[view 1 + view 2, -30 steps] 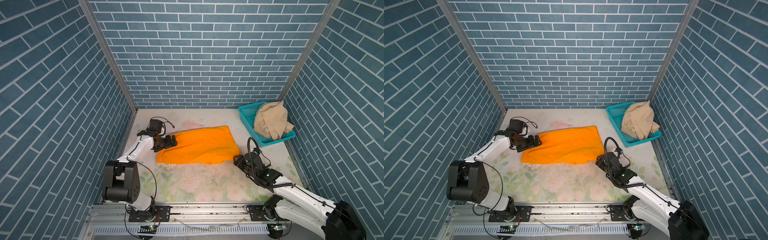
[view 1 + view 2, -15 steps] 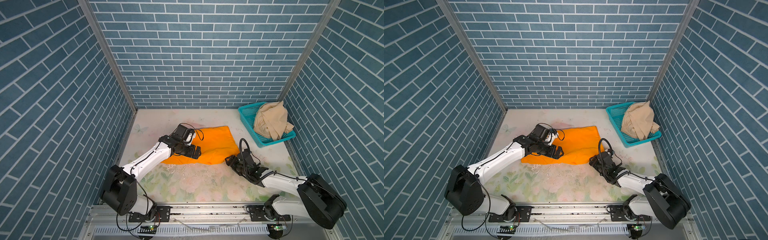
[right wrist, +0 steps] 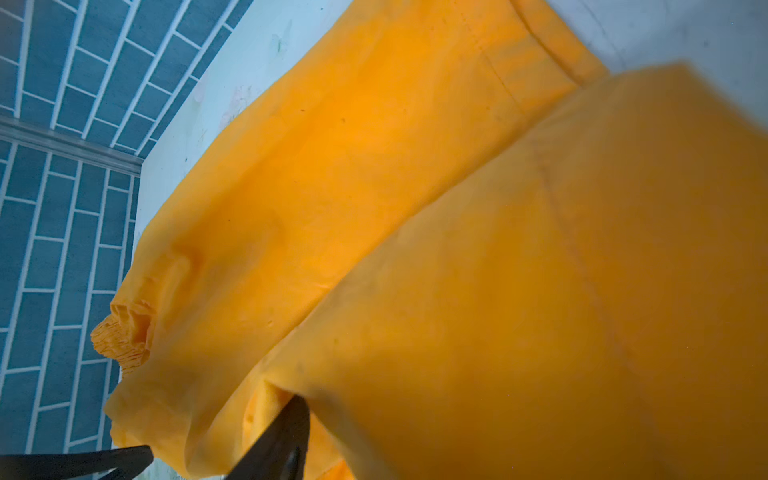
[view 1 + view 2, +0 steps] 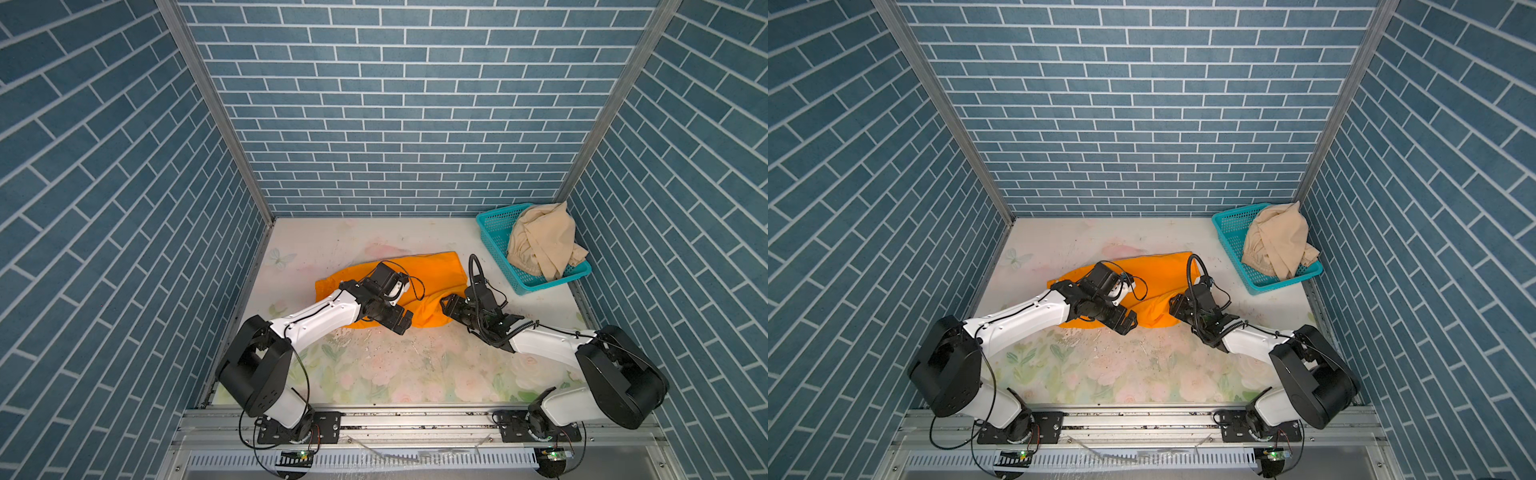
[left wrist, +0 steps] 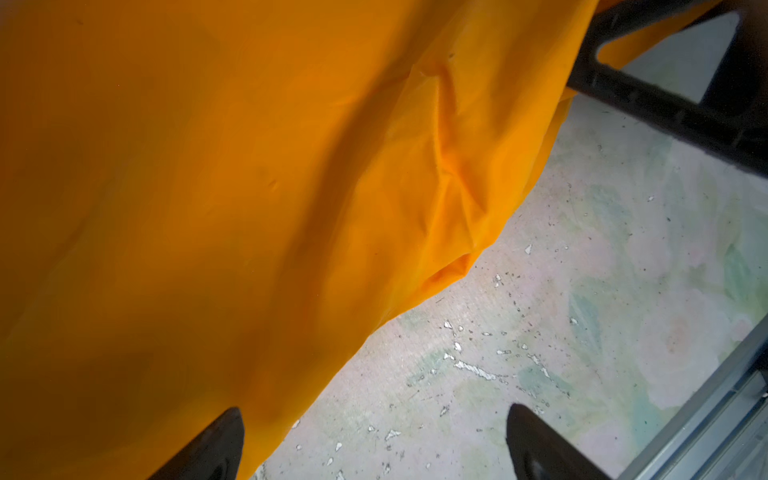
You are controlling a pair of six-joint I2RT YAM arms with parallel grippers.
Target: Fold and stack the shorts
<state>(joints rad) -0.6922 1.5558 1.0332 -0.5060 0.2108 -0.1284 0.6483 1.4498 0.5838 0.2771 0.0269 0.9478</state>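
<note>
Teal basket (image 4: 492, 232) holds beige shorts (image 4: 540, 245), beside orange shorts (image 4: 440, 272)

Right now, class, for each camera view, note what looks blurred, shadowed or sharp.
Right wrist view: the near fold of the orange shorts is blurred, the seamed layer behind sharper. Left wrist view: a shadow band crosses the cloth; the flecked table is crisp. Both top views: evenly lit, sharp.

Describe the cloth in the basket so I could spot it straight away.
Find the flowered table ringed by blue brick walls, then its far right corner, where a teal plastic basket stands. The beige shorts lie crumpled in it, heaped above the rim. They are pale and bunched, unlike the orange shorts lying on the table.
</note>
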